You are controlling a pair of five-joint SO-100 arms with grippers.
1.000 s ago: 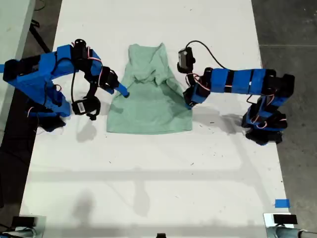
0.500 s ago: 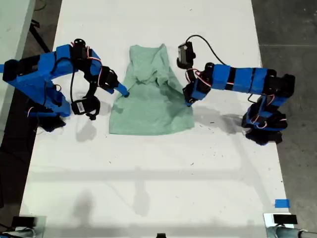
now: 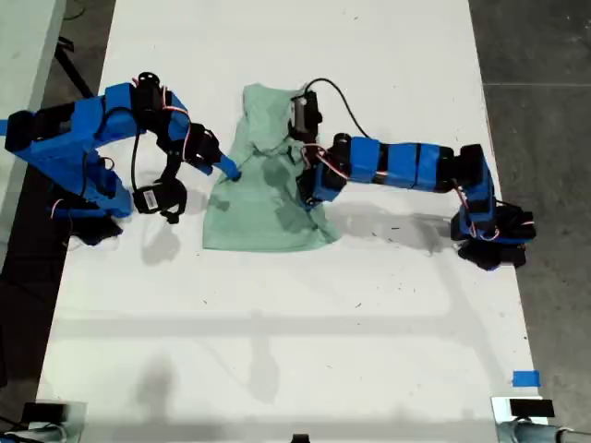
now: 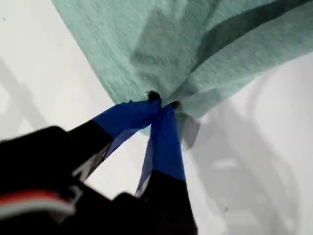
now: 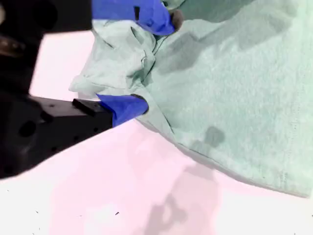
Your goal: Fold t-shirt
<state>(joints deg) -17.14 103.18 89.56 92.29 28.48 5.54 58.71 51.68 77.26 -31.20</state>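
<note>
Since a second ago, my first gripper (image 4: 164, 105) has swept inward across the t-shirt (image 3: 263, 208), dragging its pinched edge over the middle; its jaws are clamped on that fold. My second gripper (image 5: 146, 63) sits parted at the cloth's opposite edge, bunched fabric between its fingers. White table (image 3: 295, 314) surrounds both; blue tape (image 3: 524, 378) lies well apart.

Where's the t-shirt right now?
The t-shirt lies on the white table in the upper middle of the exterior view, between the two blue arms; my first tool pinches one edge while my second tool straddles a bunched fold.
</note>
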